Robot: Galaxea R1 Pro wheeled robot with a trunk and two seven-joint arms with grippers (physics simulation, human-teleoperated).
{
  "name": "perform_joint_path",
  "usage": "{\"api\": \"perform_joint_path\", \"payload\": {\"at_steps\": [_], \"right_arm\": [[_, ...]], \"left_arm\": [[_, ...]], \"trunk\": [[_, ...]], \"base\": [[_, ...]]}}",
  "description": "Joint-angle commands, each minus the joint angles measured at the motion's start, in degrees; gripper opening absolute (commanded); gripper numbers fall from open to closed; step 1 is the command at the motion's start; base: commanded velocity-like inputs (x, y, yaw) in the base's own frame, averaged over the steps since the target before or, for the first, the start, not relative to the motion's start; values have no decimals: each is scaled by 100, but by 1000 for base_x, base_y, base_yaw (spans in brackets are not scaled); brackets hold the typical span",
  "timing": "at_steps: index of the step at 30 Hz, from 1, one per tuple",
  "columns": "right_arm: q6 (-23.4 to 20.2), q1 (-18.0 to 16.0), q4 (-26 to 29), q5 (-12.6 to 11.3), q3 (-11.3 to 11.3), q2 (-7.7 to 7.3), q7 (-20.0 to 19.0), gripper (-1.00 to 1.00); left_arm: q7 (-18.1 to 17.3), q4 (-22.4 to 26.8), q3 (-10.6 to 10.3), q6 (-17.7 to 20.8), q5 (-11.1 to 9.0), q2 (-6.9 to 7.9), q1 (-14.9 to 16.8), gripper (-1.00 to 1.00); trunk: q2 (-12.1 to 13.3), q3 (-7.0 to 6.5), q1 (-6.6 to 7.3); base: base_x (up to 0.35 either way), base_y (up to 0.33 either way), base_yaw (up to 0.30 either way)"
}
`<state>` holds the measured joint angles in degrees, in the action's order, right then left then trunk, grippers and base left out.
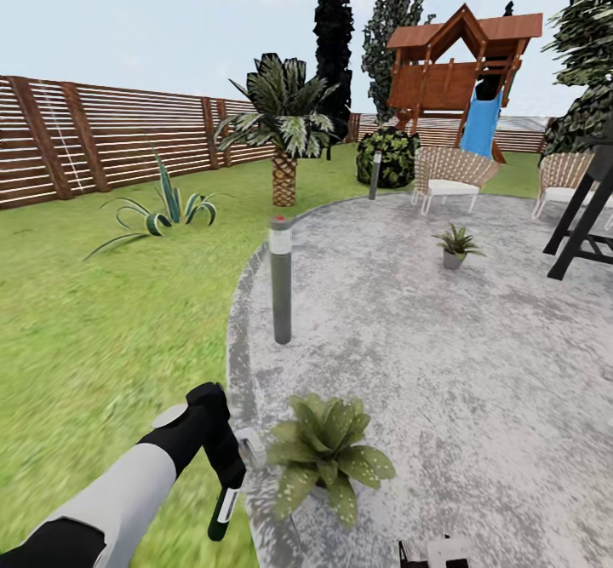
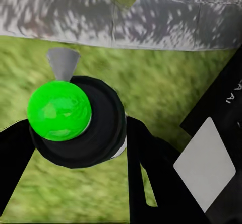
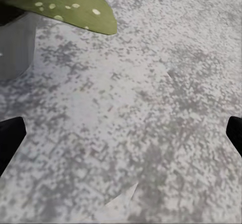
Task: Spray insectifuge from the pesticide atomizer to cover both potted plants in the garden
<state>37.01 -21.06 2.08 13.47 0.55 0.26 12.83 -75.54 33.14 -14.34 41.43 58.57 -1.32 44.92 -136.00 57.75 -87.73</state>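
A round patio (image 1: 443, 355) of mottled grey stone lay in a green lawn (image 1: 111, 304) under a pale, lightly clouded sky. A brown slatted wooden fence (image 1: 111, 138) ran along the far edge of the grass. A small palm (image 1: 284, 129) and a spiky green-white clump (image 1: 166, 210) grew from the lawn, with tall dark cypress-like trees (image 1: 334, 31) behind. Two grey bollard lights (image 1: 281, 281) stood at the patio's rim. Two wicker chairs (image 1: 449, 178) with pale cushions sat at the far side, near black slanted legs (image 1: 583, 219) of a stand. Beyond stood a wooden play tower (image 1: 460, 61) with a blue slide (image 1: 481, 123), beside a round dark shrub (image 1: 396, 157).
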Motion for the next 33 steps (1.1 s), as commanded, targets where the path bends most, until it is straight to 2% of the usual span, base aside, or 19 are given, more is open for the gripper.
{"api": "perform_joint_path", "payload": {"at_steps": [1,11,17,24,33], "right_arm": [[10,-4,0,56,6,1,62,100],[12,-4,3,51,7,1,70,100],[16,-4,3,51,10,1,70,100],[14,-4,3,51,15,1,73,100],[14,-4,3,51,15,1,72,100]], "left_arm": [[-40,6,-2,63,24,0,4,-100],[10,-1,-15,66,31,-2,-45,-100],[6,2,-17,60,31,-6,-44,-100],[-39,0,-10,79,31,-9,205,-100],[-40,-9,9,76,26,-17,179,-100]], "trunk": [[-2,5,1],[-2,-21,1],[-2,-37,1],[-2,-49,1],[-2,-49,1]], "base": [[63,323,0],[-19,305,-220],[-24,43,-287],[0,22,-287],[157,229,-266]]}}
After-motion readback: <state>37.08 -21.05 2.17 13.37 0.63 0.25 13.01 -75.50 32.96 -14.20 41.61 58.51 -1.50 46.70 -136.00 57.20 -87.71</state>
